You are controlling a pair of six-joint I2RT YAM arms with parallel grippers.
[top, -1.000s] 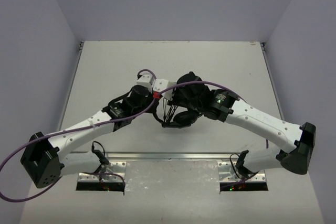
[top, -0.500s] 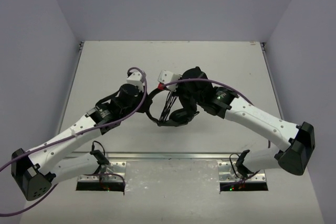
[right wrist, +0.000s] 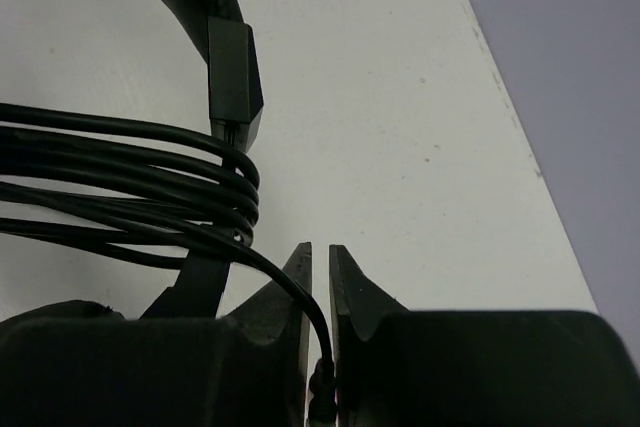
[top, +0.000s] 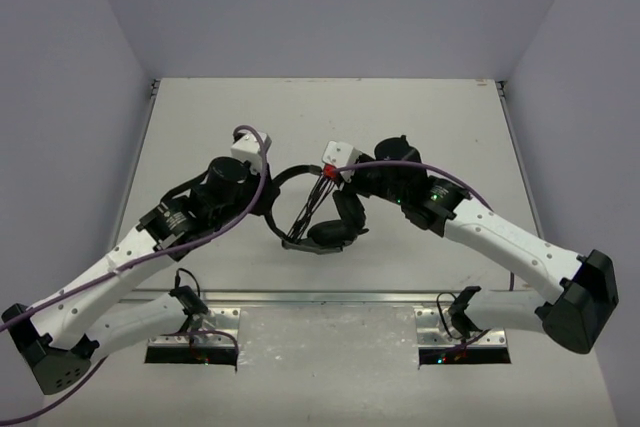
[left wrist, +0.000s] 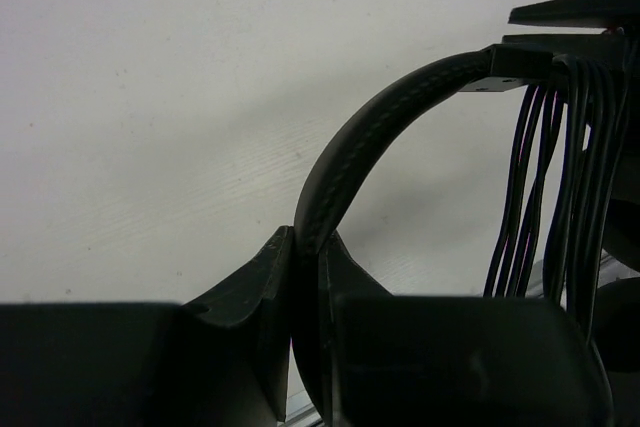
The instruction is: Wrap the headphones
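Observation:
The black headphones (top: 322, 231) hang between my two grippers above the table's middle, with the thin black cable (top: 309, 209) wound in several strands across the headband. My left gripper (top: 267, 197) is shut on the headband (left wrist: 372, 132), which arcs up from the jaws to the slider and the cable turns (left wrist: 545, 182). My right gripper (top: 336, 177) is shut on the cable's end (right wrist: 322, 372), beside the coiled turns (right wrist: 130, 172) and the slider (right wrist: 234, 67). One earcup (top: 335, 232) hangs above the table below the right gripper.
The white table (top: 200, 127) has walls on the left, back and right. A metal rail (top: 320, 297) runs along the near edge by the arm bases. Purple robot cables (top: 255, 187) loop over both arms.
The left arm has swung left and drawn back, still holding the headband. The right gripper has moved right and back with the cable end. The headband and cable strands now show between them.

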